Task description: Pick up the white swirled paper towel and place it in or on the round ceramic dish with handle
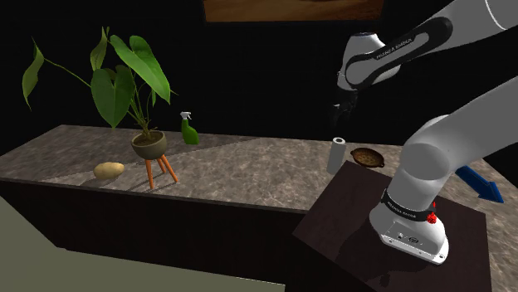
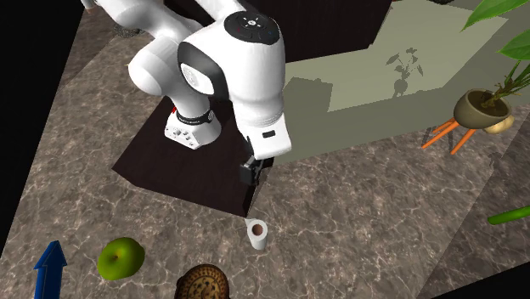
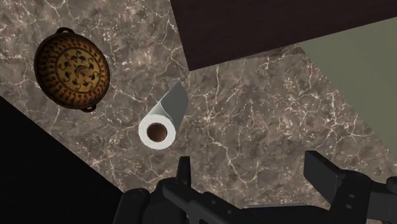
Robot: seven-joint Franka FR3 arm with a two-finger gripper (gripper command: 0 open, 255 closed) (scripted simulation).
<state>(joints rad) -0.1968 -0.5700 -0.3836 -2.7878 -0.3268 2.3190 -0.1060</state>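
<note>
One paper towel roll (image 1: 335, 155), white, upright on the veined bench (image 1: 249, 170). In the shoulder view the brown patterned dish (image 1: 366, 156), with handles, sits near the roll at its three o'clock. One end effector (image 1: 342, 109), black, fingers (image 3: 321, 170) spread wide and empty, hanging above the roll at twelve o'clock, not touching it.

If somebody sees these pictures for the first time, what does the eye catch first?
The big white arm dominates the second exterior view, its open end effector hanging above the upright paper towel roll on the marbled counter. Beside the roll lies the brown patterned dish, and a large-leaved potted plant stands at the shoulder view's left.
</note>
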